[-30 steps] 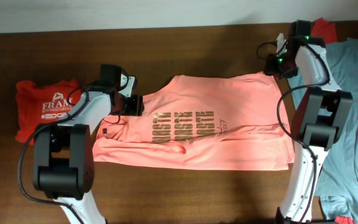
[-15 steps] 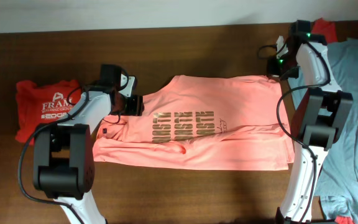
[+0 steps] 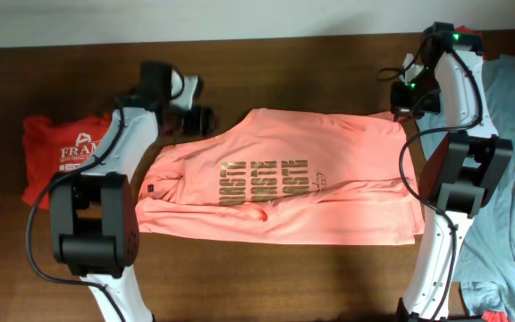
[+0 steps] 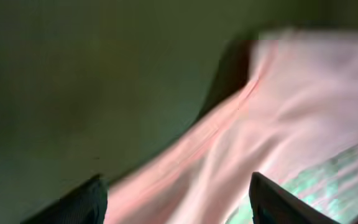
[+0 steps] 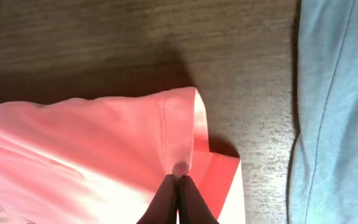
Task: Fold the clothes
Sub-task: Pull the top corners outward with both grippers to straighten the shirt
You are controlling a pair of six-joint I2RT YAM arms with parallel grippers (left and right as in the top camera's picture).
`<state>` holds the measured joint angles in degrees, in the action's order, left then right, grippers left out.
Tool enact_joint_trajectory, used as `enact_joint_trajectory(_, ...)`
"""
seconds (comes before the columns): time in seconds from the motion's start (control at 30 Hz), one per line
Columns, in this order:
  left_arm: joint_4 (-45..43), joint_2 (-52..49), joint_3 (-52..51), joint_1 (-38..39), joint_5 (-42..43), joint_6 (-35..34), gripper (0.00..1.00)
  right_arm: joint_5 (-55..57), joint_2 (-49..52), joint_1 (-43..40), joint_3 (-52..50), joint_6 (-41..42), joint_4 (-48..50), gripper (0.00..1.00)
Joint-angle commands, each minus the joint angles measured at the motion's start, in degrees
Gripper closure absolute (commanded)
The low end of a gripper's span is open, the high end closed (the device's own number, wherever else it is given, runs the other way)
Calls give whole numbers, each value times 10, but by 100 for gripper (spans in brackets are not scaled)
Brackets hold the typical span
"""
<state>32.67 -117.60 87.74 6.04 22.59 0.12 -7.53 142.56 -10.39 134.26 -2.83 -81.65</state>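
Lying flat across the middle of the dark brown wooden table, the soft salmon-pink T-shirt is turned sideways, neck end toward the left arm and hem toward the right. Three rows of dark lettering run along its chest. A long shallow crease crosses the lower half, and the cloth is mostly smooth, with small wrinkles near the neck end. Its upper left edge slants down toward the left.

In the right wrist view the shirt's hem corner shows a stitched seam, and a deeper pink layer peeks out beside it. The right gripper has its two dark fingers pressed tightly together on that corner, pinching a small pucker of the pink cloth at the tips. From overhead this right gripper sits at the shirt's far right corner.

The left gripper hangs just beyond the slanted upper left edge. Its wrist view is blurred, but the left gripper has its fingers well apart, with nothing between them and pink cloth beneath.

A crumpled red T-shirt with white print rests at the table's left end, apart from the pink one. A spread grey-blue T-shirt covers the right end, just beside the pinched corner.
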Motion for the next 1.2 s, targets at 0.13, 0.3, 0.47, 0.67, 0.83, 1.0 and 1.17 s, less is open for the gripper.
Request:
enact_joint_trajectory(0.13, -68, -22, 13, 40, 55, -23, 27, 7, -24, 11, 11, 0, -4, 96)
enact_joint_trajectory(0.3, -129, -65, 13, 54, 103, -52, 27, 7, -24, 18, 11, 0, -6, 96)
enact_joint_trajectory(0.47, -187, -106, 17, 56, 132, -82, 28, 7, -24, 18, 11, 0, -10, 96)
enact_joint_trajectory(0.67, -202, -173, 75, 64, 163, -98, 33, 7, -24, 18, 11, 0, -11, 96)
enact_joint_trajectory(0.83, -202, -196, 92, 80, 166, -99, 61, 7, -24, 18, 11, -2, -11, 96)
enact_joint_trajectory(1.0, -197, -196, 92, 80, 167, -99, 100, 7, -24, 18, 11, -2, -11, 96)
enact_joint_trajectory(1.17, -182, -195, 92, 80, 176, -99, 100, 8, -24, 17, 11, -2, -11, 96)
